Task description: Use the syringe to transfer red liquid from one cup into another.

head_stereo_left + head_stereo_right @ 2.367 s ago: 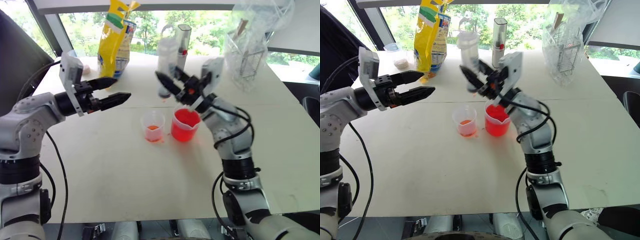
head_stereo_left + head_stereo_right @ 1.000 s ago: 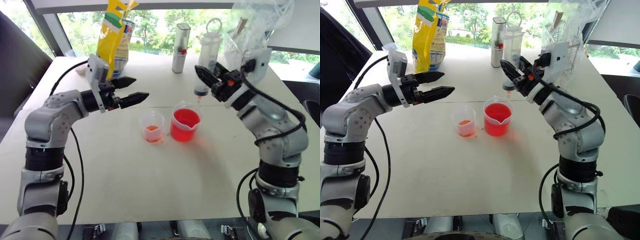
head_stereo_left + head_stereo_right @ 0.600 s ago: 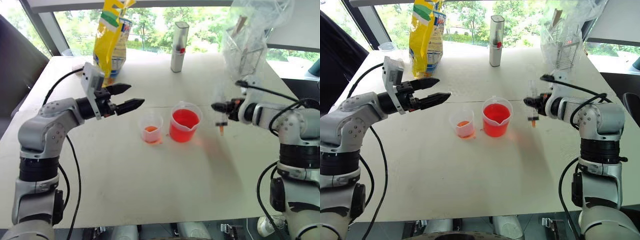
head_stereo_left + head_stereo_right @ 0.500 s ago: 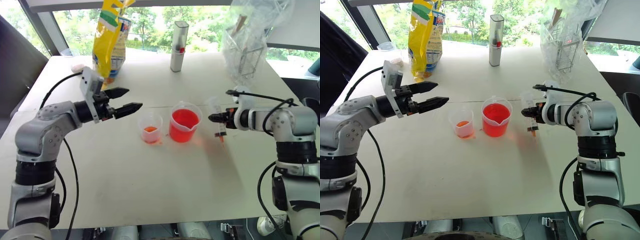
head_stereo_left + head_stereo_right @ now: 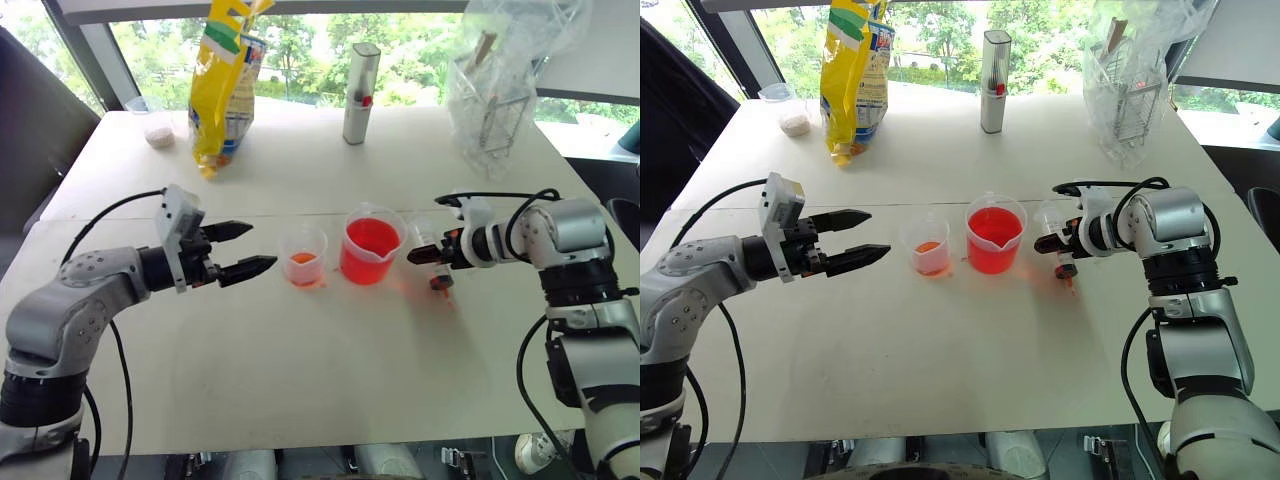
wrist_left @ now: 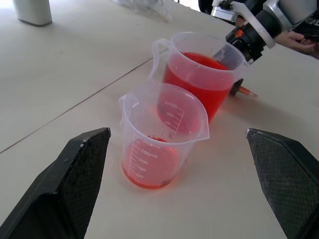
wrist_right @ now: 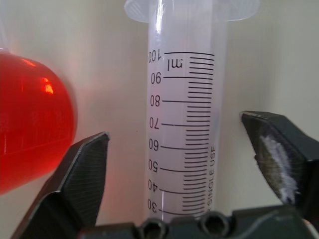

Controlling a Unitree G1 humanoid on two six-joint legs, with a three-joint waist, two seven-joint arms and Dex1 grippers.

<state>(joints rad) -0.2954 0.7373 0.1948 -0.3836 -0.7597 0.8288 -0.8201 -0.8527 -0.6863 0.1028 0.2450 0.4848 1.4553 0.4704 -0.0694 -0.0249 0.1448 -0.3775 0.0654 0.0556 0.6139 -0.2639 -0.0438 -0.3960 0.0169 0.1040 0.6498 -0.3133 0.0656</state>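
The syringe lies on the table just right of the spouted beaker of red liquid, with its orange tip pointing toward me. My right gripper is open around the barrel, and a gap shows on each side of it. The smaller cup stands left of the beaker with a little orange-red liquid in its base. My left gripper hovers open and empty a short way left of that cup, pointing at it.
At the back of the table stand a yellow bag, a tall silver canister, a wire rack wrapped in clear plastic and a small cup of beige powder. A seam runs across the table behind the cups.
My right gripper swung down from above the beaker, laid the syringe on the table to its right and opened. My left arm dropped lower and drew back, still open.
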